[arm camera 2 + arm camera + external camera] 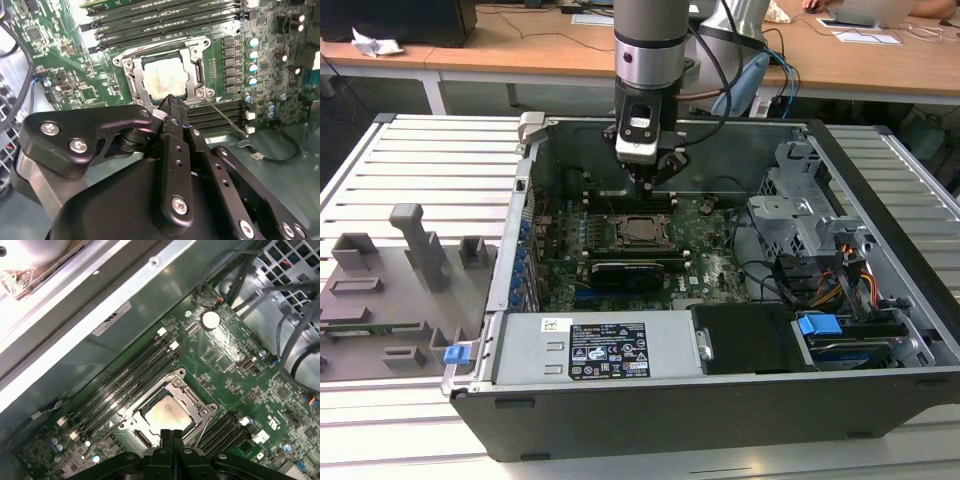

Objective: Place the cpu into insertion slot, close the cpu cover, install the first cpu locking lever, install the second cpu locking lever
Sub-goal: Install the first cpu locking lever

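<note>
You see cpu [165,76] pale silvery-beige | cpu cover [133,76] silver, framing the cpu | circuit board [75,60] green, around the cpu | memory slots [165,20] black, beside the cpu | gripper [170,100] black

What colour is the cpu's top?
Pale silvery beige. The cpu shows best in the second wrist view.

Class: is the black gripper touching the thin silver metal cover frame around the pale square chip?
No. In the second wrist view the black gripper overlaps the silver cover frame at its edge, but the exterior view shows a gap.
</note>
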{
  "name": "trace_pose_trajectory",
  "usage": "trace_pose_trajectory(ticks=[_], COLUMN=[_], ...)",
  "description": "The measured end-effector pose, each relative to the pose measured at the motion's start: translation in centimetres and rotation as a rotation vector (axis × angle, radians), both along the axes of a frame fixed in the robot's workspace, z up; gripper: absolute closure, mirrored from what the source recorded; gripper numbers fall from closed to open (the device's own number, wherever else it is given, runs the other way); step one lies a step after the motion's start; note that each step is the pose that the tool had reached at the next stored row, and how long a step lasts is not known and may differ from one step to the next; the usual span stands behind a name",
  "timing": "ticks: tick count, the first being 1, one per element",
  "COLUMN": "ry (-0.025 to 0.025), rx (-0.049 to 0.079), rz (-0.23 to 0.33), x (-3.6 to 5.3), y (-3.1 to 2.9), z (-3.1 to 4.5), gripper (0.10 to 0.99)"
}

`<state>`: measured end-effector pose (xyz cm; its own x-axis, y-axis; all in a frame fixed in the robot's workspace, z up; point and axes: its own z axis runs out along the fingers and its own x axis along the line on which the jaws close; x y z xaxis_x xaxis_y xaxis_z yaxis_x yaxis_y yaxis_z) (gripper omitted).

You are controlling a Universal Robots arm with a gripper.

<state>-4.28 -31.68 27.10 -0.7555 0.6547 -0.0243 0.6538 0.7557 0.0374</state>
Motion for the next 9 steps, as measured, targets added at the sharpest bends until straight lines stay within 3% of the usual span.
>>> trace_pose_trajectory(ticks=[9], ry=[0.0], rx=[0.0], rz=[0.125], x=[-0.03], y=[0.0], z=[-0.01], gripper=[0.98])
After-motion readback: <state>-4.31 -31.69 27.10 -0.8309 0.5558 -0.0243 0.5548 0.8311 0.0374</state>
